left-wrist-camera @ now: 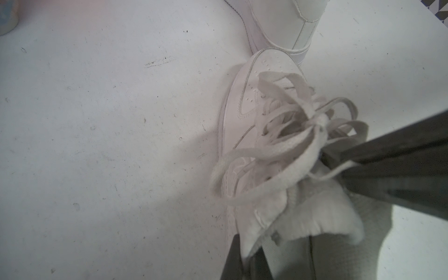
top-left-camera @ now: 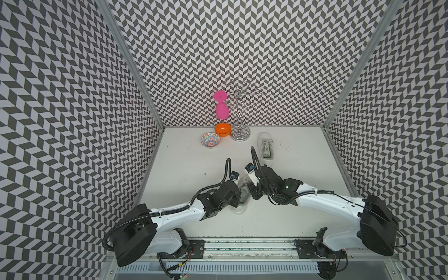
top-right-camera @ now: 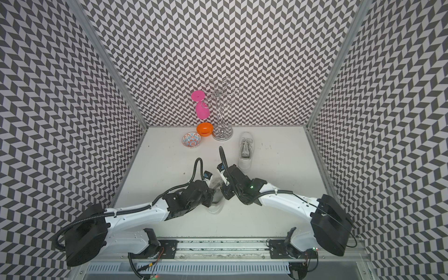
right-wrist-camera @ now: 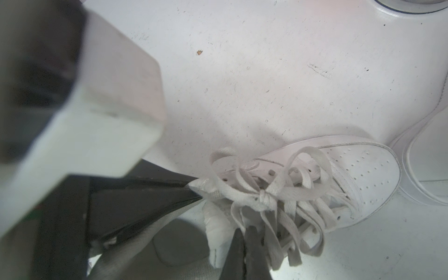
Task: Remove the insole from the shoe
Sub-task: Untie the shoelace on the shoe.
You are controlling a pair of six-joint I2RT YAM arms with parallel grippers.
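Shoe [right-wrist-camera: 358,169] held open, insole [right-wrist-camera: 179,244] inside at its heel end.
Left gripper [left-wrist-camera: 247,244] clenched on the shoe's collar edge, right gripper [right-wrist-camera: 243,232] on its laced tongue side. Insole judged light, floppy, perhaps glued: pinch its heel edge, peel slowly.

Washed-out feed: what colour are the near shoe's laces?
Off-white flat cloth laces; the right wrist view shows them best.
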